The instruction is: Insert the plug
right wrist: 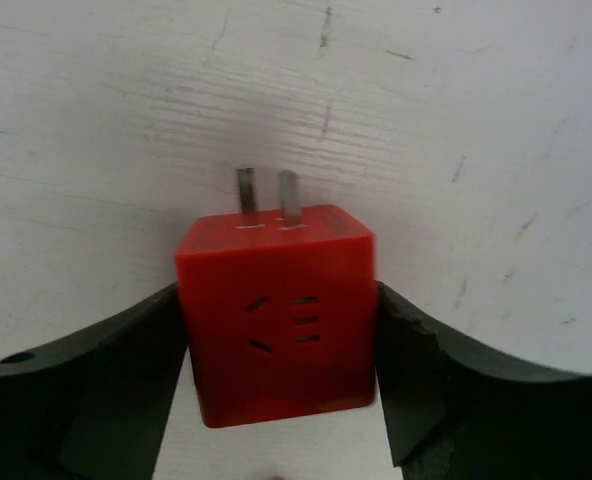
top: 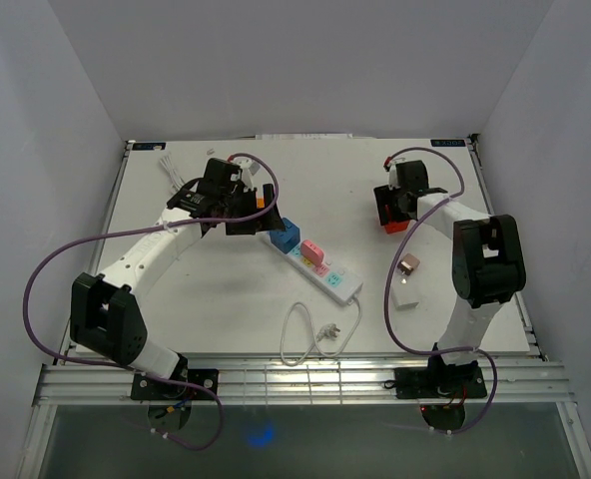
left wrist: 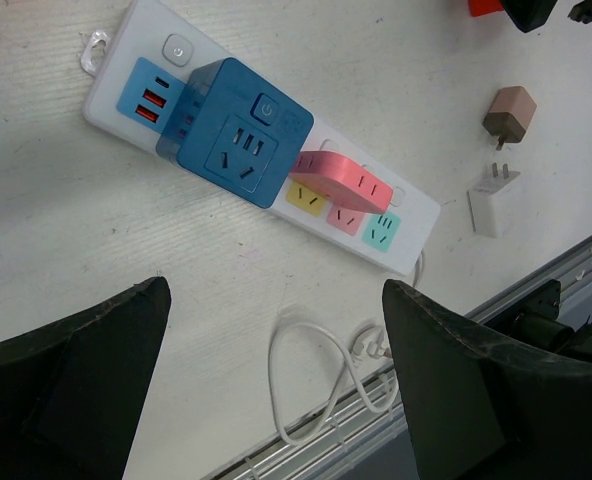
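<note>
My right gripper [top: 395,218] is closing on a red cube plug [right wrist: 276,310], pads at its two sides, the two metal prongs pointing away over the bare table. It sits at the back right, far from the white power strip [top: 337,282]. The strip lies diagonally mid-table with a blue cube adapter [top: 286,238] and a pink adapter [top: 312,251] plugged in. My left gripper [top: 246,218] is open and empty, hovering at the strip's far end. In the left wrist view the strip [left wrist: 126,50], the blue adapter [left wrist: 241,135] and the pink adapter [left wrist: 341,178] show beyond the open left gripper [left wrist: 276,390].
A brown charger [top: 410,265] and a white charger [top: 407,294] lie right of the strip. The strip's white cable [top: 310,334] loops near the front edge. A white cable bundle [top: 171,172] lies at the back left. White walls surround the table.
</note>
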`<state>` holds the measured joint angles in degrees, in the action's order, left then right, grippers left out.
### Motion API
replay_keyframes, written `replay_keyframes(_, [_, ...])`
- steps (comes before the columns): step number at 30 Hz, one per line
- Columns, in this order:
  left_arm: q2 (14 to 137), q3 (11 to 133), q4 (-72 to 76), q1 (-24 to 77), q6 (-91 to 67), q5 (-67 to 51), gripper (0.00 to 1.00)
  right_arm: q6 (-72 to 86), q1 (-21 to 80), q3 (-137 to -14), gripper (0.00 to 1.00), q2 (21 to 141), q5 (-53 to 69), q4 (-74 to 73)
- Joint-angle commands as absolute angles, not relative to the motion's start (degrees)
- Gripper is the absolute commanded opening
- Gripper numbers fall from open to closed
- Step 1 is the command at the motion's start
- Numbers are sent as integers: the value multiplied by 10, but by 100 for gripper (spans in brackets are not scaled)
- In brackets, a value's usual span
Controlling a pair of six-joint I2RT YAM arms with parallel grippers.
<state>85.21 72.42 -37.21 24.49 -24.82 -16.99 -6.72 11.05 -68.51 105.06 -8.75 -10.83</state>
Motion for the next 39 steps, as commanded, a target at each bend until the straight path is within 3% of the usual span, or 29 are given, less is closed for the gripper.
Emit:
replay_keyframes(1, [828,724,-364,246,-240,-178,98,-69,107,-714,70,1056,-45,-132])
replay_keyframes(3, [827,725,-364,246,-240,-178,98,-64,107,-715,54,1054,-30,-134])
replay_keyframes(8, [821,710,-333,246,-241,-203,98,-21,107,-703,45,1013,33,-132])
replay_keyframes(12, [791,667,-246,266,-249,-243,98,60,107,-681,44,962,95,-107])
replay_keyframes(19, [761,615,-113,334,-289,-178,98,280,109,-592,45,820,153,-5])
replay_keyframes(25, [759,580,-6,380,-304,-100,98,466,112,-535,42,713,148,68])
replay_keyframes(27, [765,565,69,401,-321,-88,98,503,118,-533,33,697,138,64])
replay_keyframes(35, [830,564,215,506,-266,67,98,694,141,-430,33,596,128,186])
replay_keyframes(39, [837,540,314,541,-219,105,98,701,150,-436,33,549,60,133])
